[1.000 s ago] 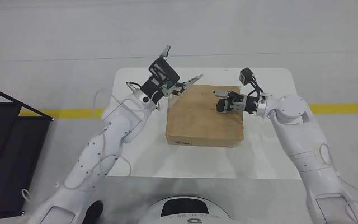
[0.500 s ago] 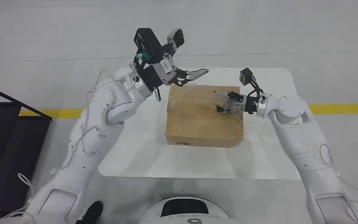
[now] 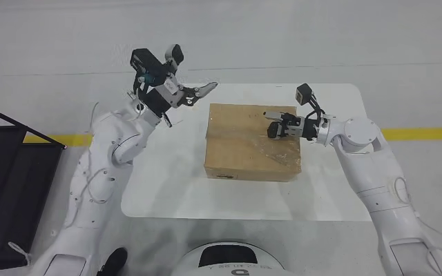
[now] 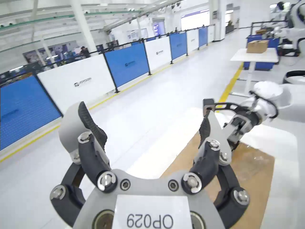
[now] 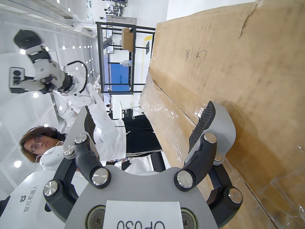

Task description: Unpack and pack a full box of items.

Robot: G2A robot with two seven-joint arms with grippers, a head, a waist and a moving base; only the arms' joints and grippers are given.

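Cardboard box (image 3: 252,148) is sitting flat on the white table (image 3: 173,186), around its ctr and a bit toward the R side. Its top flaps are lying shut.

L arm (image 3: 117,145) is standing over the table's far-L corner w/ its wrist raised. R arm (image 3: 359,148) is lying in from the R edge, forearm over the table and wrist over the box's far-R part.

L gripper (image 3: 198,93) is hanging beside the box's far-L corner and apart from it. Its fingers are spread wide w/ nothing btw them, and the L wrist view (image 4: 145,111) is looking past them over the open floor to the barriers.

R gripper (image 3: 269,124) is hovering low over the box top near its far edge, jaws spread too and gripping nothing (image 5: 149,109). One finger pad (image 5: 202,120) is lying right by the cardboard, prob. touching it, tho the contact isn't clear.

Clear tape (image 5: 166,117) is running along the flap seam, wrinkling and catching the light. Small pen scribble (image 5: 195,53) is showing on the flap beside it.
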